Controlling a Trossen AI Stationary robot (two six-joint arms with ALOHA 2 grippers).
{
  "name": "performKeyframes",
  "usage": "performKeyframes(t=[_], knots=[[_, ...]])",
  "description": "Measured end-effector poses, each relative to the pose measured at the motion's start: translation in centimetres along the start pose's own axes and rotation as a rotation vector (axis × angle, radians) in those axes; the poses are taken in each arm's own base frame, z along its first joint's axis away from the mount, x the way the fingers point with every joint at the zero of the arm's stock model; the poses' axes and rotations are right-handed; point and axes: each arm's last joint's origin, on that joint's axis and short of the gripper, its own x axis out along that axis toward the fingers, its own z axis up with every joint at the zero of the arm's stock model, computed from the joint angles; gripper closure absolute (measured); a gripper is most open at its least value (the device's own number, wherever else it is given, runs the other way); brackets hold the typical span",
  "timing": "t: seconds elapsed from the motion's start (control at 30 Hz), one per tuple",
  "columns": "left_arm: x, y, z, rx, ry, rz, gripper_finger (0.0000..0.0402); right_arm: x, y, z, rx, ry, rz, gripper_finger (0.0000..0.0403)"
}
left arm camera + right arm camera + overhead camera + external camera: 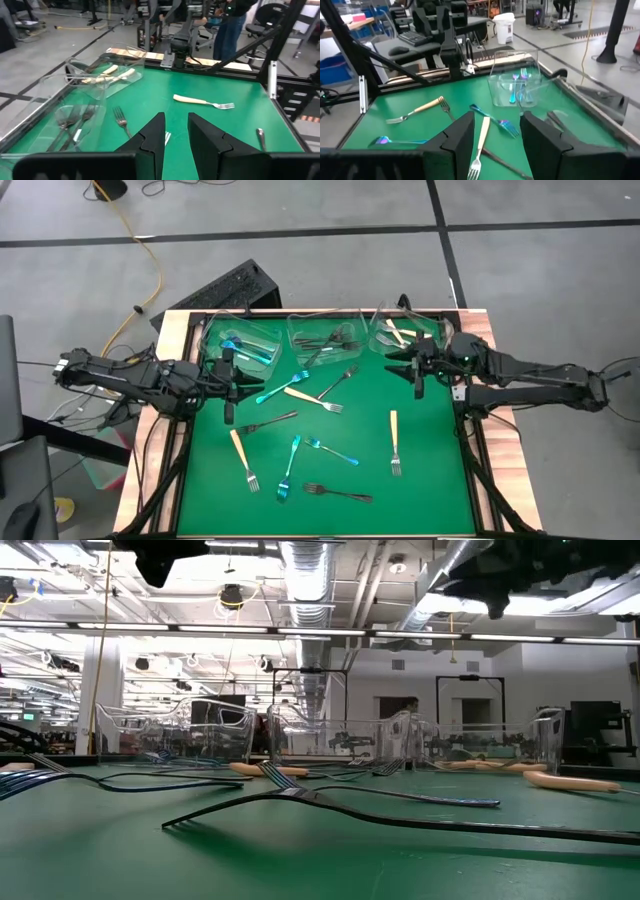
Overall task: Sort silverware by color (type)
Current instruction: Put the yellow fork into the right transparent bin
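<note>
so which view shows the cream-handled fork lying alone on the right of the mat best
The left wrist view: the whole cream-handled fork with silver tines lies clear on the green mat. The high view shows it smaller, farther off. The low and right wrist views leave it uncertain.

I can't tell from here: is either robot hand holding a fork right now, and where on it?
No. The left hand and the right hand are both open with nothing between their fingers, and the forks lie on the green mat.
</note>
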Motion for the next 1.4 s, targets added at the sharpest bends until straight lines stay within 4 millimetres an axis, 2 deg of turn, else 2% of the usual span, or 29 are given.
performKeyframes(t=[0.13,0.3,0.43,0.9,1.17,1.4], knots=[[0.0,-0.2,0.0,0.007,0.009,-0.055,0.0333,0.4,-0.2,-1.1,0.041,0.017,0.000,0.0223],[0.2,-0.6,-0.4,0.018,0.068,-0.176,0.0333,0.4,0.1,-1.2,0.066,0.017,0.013,0.0223],[0.6,-1.5,-2.0,0.046,0.234,-0.308,0.0333,0.4,0.5,-1.2,0.062,0.023,0.038,0.0223],[2.6,-6.8,-7.6,0.269,0.640,-0.467,0.0333,0.9,1.0,-1.7,0.056,0.059,0.070,0.0223],[3.2,-9.1,-10.7,0.562,0.767,-0.624,0.0328,1.3,1.0,-2.0,0.079,0.082,0.065,0.0223],[2.9,-9.6,-12.6,0.736,0.870,-0.645,0.0293,1.4,1.0,-2.1,0.083,0.089,0.064,0.0223]])
